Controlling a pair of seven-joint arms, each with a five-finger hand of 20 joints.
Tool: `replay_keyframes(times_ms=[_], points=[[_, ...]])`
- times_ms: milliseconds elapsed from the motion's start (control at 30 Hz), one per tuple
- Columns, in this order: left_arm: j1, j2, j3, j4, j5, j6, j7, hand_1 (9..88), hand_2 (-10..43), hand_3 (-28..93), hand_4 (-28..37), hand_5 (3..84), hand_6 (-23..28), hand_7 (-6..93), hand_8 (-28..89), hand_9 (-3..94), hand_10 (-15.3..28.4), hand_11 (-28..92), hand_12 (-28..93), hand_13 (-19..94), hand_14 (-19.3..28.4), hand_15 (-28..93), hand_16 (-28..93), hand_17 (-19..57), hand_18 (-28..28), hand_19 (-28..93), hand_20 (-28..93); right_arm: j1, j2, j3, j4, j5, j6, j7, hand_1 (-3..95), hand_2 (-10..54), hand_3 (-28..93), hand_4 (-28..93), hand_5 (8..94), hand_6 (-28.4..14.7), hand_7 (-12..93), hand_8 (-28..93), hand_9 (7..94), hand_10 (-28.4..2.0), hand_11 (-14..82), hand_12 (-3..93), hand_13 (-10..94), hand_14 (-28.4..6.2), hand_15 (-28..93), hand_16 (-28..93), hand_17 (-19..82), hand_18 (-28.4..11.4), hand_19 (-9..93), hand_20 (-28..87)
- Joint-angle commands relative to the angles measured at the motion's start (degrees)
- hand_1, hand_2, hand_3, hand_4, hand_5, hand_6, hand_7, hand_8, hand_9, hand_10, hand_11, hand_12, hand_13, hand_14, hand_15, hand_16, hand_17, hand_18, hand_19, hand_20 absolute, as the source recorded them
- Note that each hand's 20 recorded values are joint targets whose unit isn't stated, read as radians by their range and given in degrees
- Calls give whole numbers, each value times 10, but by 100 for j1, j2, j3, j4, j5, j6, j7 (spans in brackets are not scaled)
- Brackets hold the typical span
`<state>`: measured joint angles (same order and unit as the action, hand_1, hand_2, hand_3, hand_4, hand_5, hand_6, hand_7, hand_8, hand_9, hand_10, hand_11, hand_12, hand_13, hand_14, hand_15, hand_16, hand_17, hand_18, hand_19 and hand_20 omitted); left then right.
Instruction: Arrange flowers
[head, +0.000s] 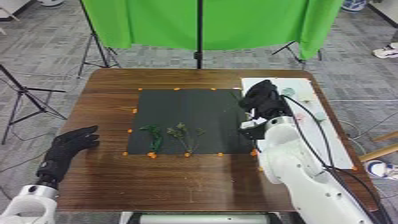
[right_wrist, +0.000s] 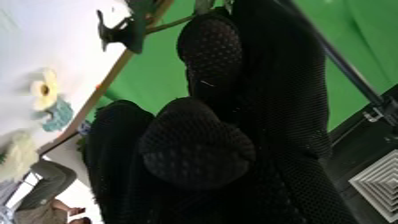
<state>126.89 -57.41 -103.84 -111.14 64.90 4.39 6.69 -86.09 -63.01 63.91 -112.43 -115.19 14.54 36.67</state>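
Near: we are showing one left hand (head: 67, 150), fingers loosely extended. Middle: green sprigs (head: 154, 140) are lying on the black mat (head: 182, 107). Farther: our right hand (head: 261, 102) is pinching a green stem (right_wrist: 171, 24); pale flowers (right_wrist: 44, 91) are lying on the white sheet (head: 275, 82).

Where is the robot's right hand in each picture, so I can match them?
Head view: the right hand is right of centre, where the black mat meets the white sheet.
Right wrist view: large, in the middle, close to the camera.
Shared landmark: the green curtain.
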Motion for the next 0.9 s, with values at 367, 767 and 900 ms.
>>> replay_keyframes(times_ms=[367,767,900], points=[[36,20,3,-2,30,-121,-115,326,35,676,-186,482,53,137,-61,468,141,219,132,402,196,279,-8,95,147,232,264,-562,-629,-578,191,-375,-265,-95,916,-95,-283,599,758,-63,401,191,912,-108,376,363,937,18,644,205,757,-56,901,426],[31,-15,-2,8,29,-121,-79,326,33,680,-190,484,54,135,-60,469,141,217,132,402,196,280,-8,94,148,234,264,-634,-699,-610,202,-186,-396,-128,909,-95,-283,604,746,-63,417,184,912,-108,373,359,937,19,636,202,759,-50,891,427],[37,-11,-5,6,26,-113,-85,326,33,680,-190,483,53,136,-60,469,140,217,132,402,196,280,-8,94,147,234,263,-615,-706,-629,222,-140,-436,-105,898,-95,-283,609,736,-59,431,177,912,-110,372,356,937,17,632,202,759,-49,888,428]])
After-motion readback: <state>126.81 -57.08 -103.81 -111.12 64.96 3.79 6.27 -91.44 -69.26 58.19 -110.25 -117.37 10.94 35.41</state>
